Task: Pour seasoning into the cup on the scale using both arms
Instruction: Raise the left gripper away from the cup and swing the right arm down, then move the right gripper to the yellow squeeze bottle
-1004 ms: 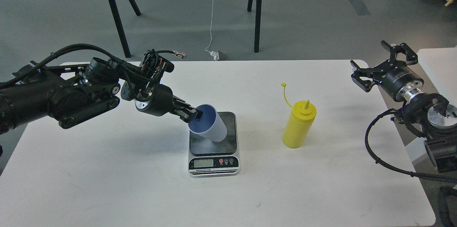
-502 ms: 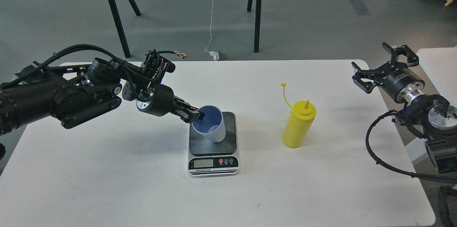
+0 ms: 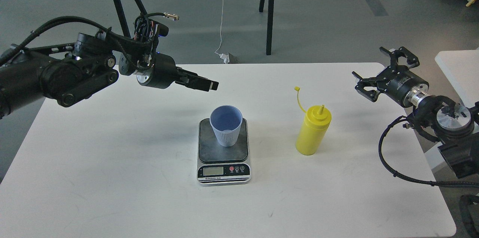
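the cup (image 3: 226, 130) stands upright on the scale (image 3: 223, 152). the left hand (image 3: 209, 85) hangs above it, empty - fingers look nearly together. the right hand (image 3: 376, 81) is wide open, empty. next step - grab the yellow bottle (image 3: 313, 130) on the desk (image 3: 112, 178).

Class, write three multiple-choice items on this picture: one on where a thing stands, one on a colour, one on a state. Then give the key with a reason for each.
1. Where does the cup stand?
A. on the scale
B. beside the bottle
C. in the left gripper

2. What colour is the bottle?
A. red
B. yellow
C. white

3. How is the right gripper?
A. shut on the bottle
B. shut on the cup
C. open, holding nothing

Key: 1 A, the cup sits upright on the scale's dark plate; 2 B, body and nozzle are yellow; 3 C, its jaws are spread, well apart from the bottle.
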